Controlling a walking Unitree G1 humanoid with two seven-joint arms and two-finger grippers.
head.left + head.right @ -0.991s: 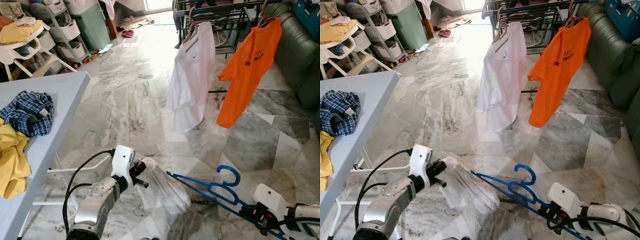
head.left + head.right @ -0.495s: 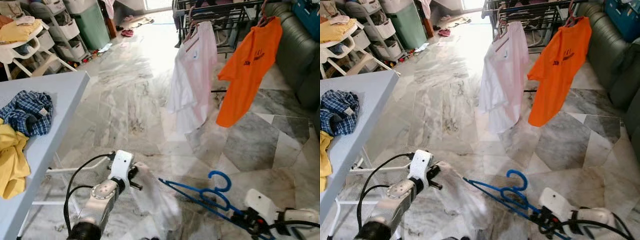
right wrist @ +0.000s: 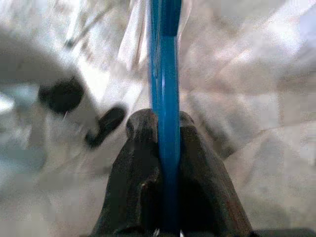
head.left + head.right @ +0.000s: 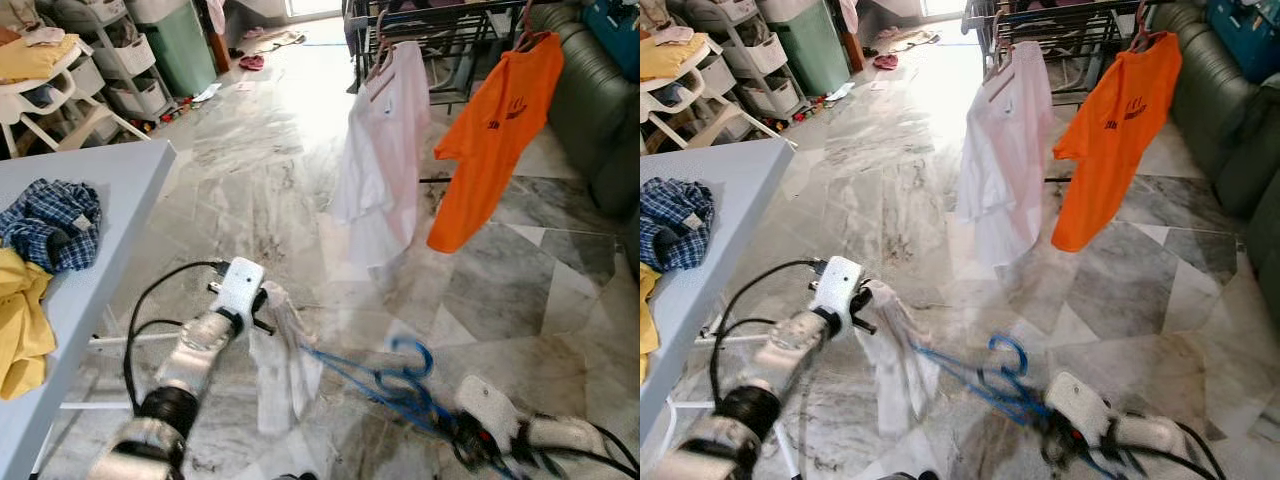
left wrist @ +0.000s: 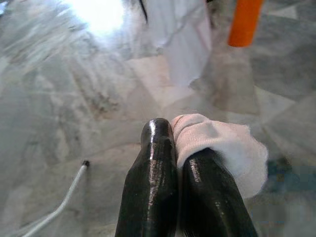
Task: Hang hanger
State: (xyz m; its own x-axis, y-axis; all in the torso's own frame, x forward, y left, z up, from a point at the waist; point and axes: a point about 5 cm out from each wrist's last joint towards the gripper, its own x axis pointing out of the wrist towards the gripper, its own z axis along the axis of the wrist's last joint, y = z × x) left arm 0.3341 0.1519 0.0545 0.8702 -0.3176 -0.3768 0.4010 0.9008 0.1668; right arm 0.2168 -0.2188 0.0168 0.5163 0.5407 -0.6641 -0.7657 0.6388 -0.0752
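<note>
Lower frame: left tool (image 5: 173,148) pinches a white cloth (image 4: 283,365); right tool (image 3: 165,131) clamps a blue hanger (image 4: 385,375). Shirts (image 4: 385,150) hang upper right.

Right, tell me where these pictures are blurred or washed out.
Left eye view: the blue hanger and right gripper smear with motion, and sunlight bleaches the floor near the drying rack. Left wrist view: glare on the floor, the left gripper sharp on a white garment. Right wrist view: background blurred.
</note>
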